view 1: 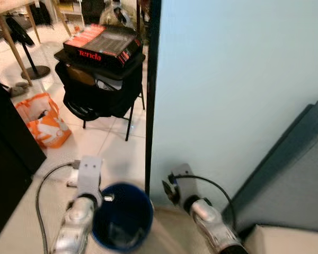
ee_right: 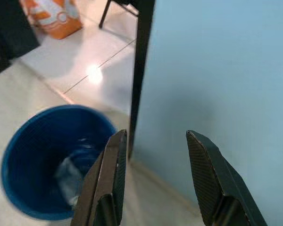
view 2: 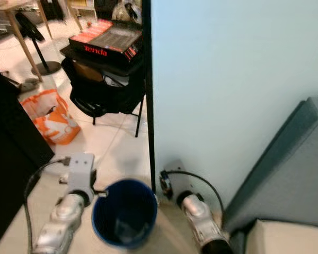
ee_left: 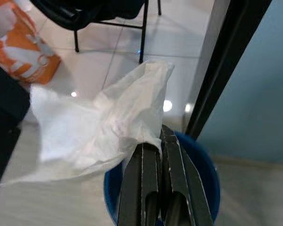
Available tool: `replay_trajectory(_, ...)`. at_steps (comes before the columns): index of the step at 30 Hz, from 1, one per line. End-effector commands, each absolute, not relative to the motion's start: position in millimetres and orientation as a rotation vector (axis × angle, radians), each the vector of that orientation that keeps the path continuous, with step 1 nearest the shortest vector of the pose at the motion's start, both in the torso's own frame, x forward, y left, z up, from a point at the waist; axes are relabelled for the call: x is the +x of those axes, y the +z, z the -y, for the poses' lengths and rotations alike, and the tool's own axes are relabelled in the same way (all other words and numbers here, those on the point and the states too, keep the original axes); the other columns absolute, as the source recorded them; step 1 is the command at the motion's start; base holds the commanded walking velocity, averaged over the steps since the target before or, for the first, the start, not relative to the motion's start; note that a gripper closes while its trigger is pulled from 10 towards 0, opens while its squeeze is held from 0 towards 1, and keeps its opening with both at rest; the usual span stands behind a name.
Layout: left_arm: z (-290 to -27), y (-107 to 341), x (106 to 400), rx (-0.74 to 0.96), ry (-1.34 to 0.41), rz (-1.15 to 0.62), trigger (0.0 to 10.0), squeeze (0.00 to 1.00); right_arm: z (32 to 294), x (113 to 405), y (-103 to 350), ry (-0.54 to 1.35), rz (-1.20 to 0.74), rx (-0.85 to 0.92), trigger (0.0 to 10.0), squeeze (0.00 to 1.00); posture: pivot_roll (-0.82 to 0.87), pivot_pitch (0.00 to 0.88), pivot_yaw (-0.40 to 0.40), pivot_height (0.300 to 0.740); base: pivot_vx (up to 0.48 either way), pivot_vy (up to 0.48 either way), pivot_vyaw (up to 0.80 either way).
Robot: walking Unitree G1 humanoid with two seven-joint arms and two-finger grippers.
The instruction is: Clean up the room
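A crumpled white tissue [ee_left: 99, 127] hangs from my left gripper [ee_left: 159, 139], which is shut on its edge just above the rim of a round blue bin [ee_left: 205, 165]. The bin [view 1: 122, 217] stands on the floor between my two silver arms, beside a black post. My right gripper [ee_right: 156, 136] is open with nothing between its fingers, hovering next to the bin [ee_right: 42, 155] on the wall side. Something pale lies at the bottom of the bin.
A black post [view 1: 152, 79] edges a pale blue wall [view 1: 228, 79]. A grey-blue cushion [view 1: 291, 174] leans at right. A black rack with a Tenda box [view 1: 103, 45] stands ahead, an orange bag [view 1: 45, 124] on the tiles, dark furniture [view 1: 5, 148] at left.
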State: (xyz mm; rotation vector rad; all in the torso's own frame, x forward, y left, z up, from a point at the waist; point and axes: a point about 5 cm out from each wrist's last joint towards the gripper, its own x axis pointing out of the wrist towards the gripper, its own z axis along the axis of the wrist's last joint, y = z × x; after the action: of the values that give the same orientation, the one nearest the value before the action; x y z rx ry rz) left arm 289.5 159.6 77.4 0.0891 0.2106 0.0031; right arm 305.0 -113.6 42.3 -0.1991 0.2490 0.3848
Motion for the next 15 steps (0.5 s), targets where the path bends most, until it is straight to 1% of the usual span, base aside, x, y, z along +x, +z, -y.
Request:
replay_trajectory(1,-165.9,74.8,285.8,0.084,0.018,-0.220,10.0,0.00,104.8,300.1,36.4,0.410,-0.271,-0.182,10.0,0.00,0.05,0.131,-0.047,0.740,0.000,0.000,0.00)
replay_trajectory(15,-166.3,72.4,280.3,0.084,0.030,-0.224,10.0,0.00,100.4,299.4,35.0,0.429,-0.279,-0.173,10.0,0.00,0.06,0.125,-0.053,0.740,0.000,0.000,0.00)
